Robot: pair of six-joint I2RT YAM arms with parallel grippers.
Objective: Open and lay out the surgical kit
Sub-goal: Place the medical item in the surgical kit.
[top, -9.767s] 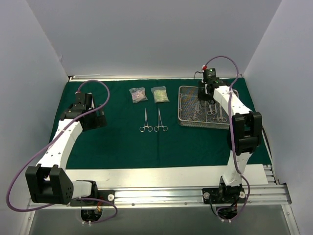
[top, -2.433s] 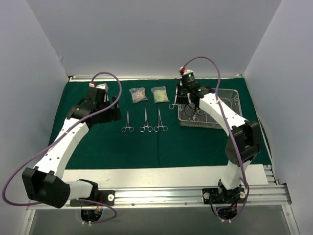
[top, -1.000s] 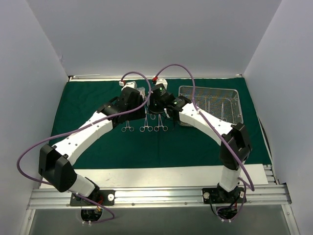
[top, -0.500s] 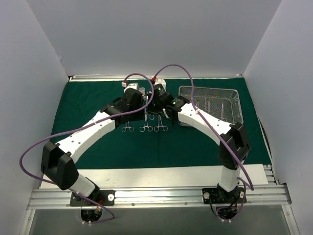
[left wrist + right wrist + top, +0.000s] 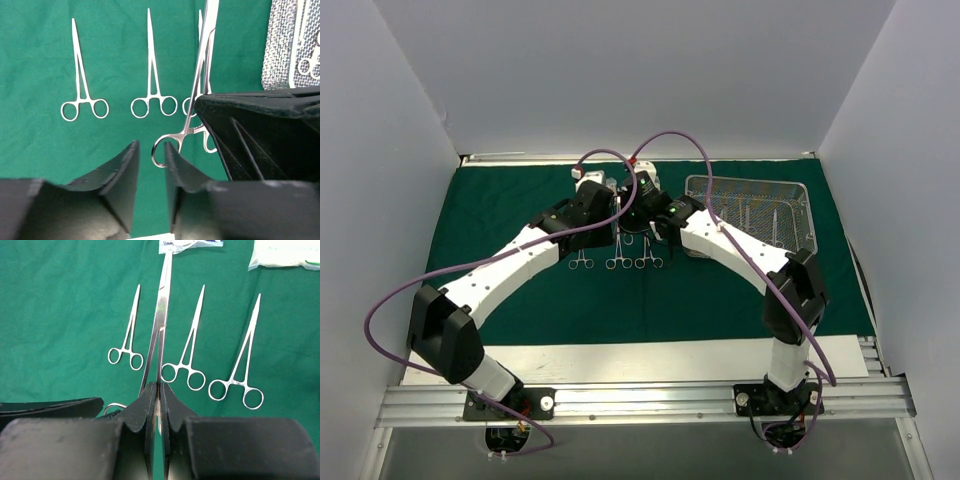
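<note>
Lying in mesh tray (image 5: 750, 180): instruments (image 5: 776, 222)

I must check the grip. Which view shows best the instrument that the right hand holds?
The left wrist view: the held instrument shows ring handles and shaft. The right wrist view shows mostly the shaft beyond the right hand. In the top view the arms mostly hide it.

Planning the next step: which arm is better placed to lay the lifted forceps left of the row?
Left, probably. The left gripper brackets a ring handle of the lifted forceps, and the bare green cloth beside the leftmost forceps is on its side. The right gripper grips its shanks.
</note>
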